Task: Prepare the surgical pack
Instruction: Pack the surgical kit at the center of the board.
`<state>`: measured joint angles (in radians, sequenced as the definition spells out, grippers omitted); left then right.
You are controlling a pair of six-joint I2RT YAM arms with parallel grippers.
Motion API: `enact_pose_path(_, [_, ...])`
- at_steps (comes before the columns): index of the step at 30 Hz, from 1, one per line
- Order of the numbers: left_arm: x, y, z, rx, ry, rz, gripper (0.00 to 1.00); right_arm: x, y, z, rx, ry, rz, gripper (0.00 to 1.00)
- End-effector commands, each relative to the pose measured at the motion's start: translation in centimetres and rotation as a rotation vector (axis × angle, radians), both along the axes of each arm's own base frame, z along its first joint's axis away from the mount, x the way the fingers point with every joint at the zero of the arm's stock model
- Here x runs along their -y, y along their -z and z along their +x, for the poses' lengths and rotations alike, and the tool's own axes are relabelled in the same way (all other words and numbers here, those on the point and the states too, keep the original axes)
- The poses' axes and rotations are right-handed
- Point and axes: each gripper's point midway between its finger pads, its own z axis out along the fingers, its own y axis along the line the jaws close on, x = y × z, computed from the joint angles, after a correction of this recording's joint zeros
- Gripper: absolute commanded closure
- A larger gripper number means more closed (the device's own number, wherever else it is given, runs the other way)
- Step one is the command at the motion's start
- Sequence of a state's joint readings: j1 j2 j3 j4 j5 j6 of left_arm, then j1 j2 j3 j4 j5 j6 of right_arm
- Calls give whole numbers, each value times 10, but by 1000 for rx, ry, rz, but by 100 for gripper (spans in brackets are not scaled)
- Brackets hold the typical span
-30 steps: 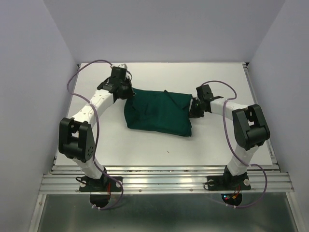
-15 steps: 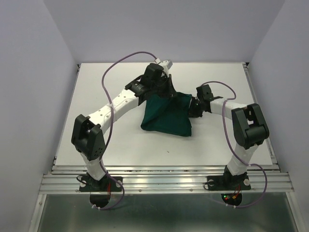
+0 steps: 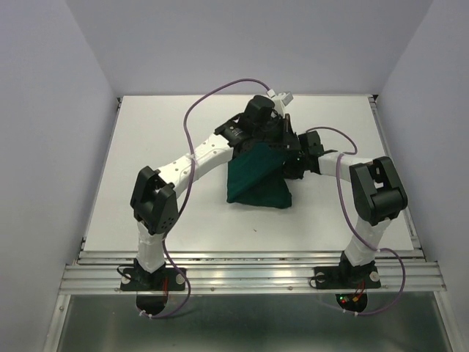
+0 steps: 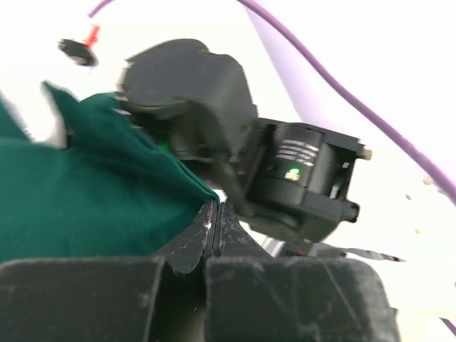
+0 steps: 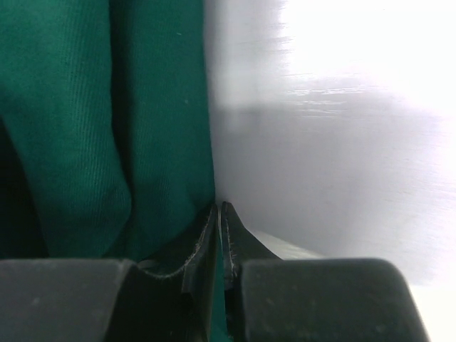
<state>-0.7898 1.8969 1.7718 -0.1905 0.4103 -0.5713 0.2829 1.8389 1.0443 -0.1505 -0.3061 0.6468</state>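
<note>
White table (image 3: pixel 330 213), pale lilac walls (image 3: pixel 242 44) on three sides, and in the middle of the surface sits the dark green drape (image 3: pixel 256 183). It's bunched into a rough wedge, wide along its near edge on the table and narrowing towards the far side. Both arms are in on it at the cloth's far right corner.

The left arm reaches all the way across from its base, purple cable (image 3: pixel 220 92) looping high above it. The left pincer (image 3: pixel 277 141) is over the top of the drape, and the cloth rises up to meet it. The wrist camera gives the close look: the left pincer (image 4: pixel 216 214) is pressed tight, fingertips together. A point of the drape (image 4: pixel 78 192) runs straight into the tips, so it's pinching the cloth's edge. Just beyond sits a black motor housing (image 4: pixel 299 178) of the right arm, very close.

Over to the right pincer (image 3: pixel 294 163), low at the drape's right edge, just beside the left one. Its own camera shows the right pincer (image 5: pixel 219 214) all but closed, a thin slit with a sliver of green caught between the fingers. The drape (image 5: pixel 71 128) lies in folds left of the tips, bare table to the right.
</note>
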Motion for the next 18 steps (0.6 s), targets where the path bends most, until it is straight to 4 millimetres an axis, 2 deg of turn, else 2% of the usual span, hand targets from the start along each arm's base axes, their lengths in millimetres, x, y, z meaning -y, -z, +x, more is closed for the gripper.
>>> enact_pose_path(1, [38,-70,-27,72,148,-220,100,-24,-5,-1,8,-32,95,87])
enact_pose_path(5, [50,-73,-39,69,192,-242,100,-28,-8,-1,7,-20,130,87])
enact_pose_path(15, [53,-36,-29,25,167,-182,100,-38,-17,-5,15,-17,216,87])
enact_pose_path(18, [50,-27,-19,11,144,-166,100,-42,-17,-10,12,-26,227,87])
